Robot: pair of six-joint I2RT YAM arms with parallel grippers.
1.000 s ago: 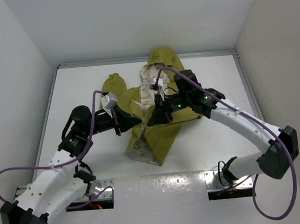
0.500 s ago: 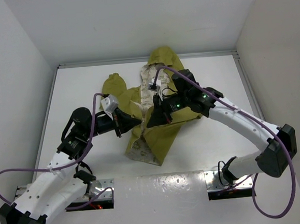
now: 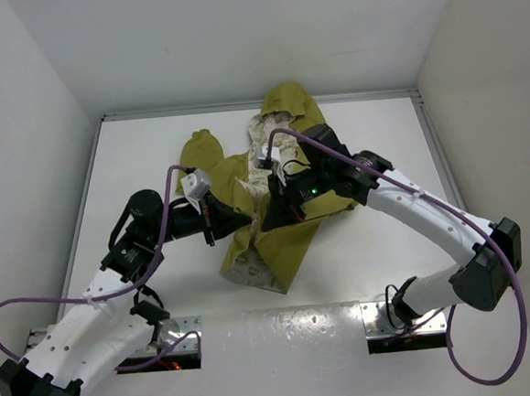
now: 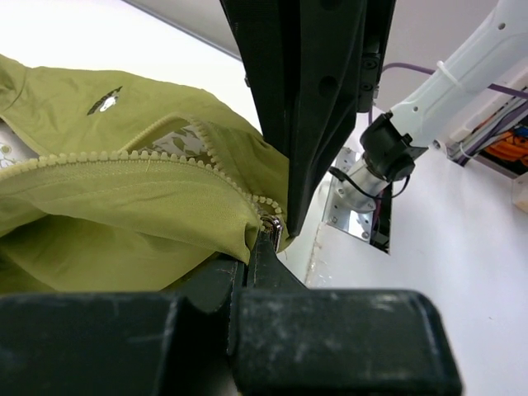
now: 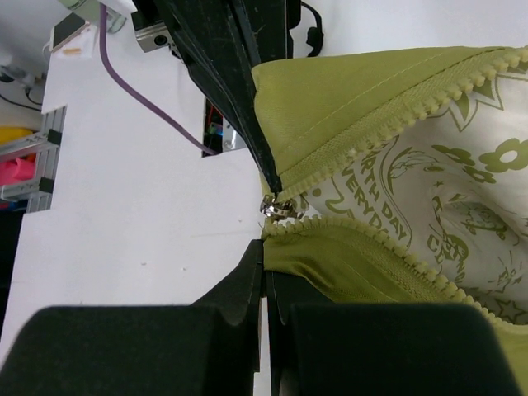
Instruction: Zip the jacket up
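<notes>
**Both hands closed on the open front of the jacket**

On the left, the left hand (image 3: 244, 216) is stretched to the middle of the flat white surface (image 3: 151, 152). Its fingers (image 4: 206, 285) are pressed together on a fold of the small olive-green hooded fabric jacket (image 3: 287, 242), just beside the small metal zipper slider (image 4: 273, 223). In the left wrist view, a row of pale green zipper teeth (image 4: 124, 157) is seen running from this grip toward the left.

The jacket is laid crumpled in the centre of the surface, with its hood (image 3: 292, 99) toward the far edge. The cream lining printed with green motifs (image 5: 429, 206) is exposed between the two rows of teeth, so the front is open at that place.

On the right, the right hand (image 3: 268, 218) is placed tip to tip with the left hand. Its fingers (image 5: 239, 285) are closed as well, and the lower green edge of the jacket is pinched between them, directly under the slider.
</notes>
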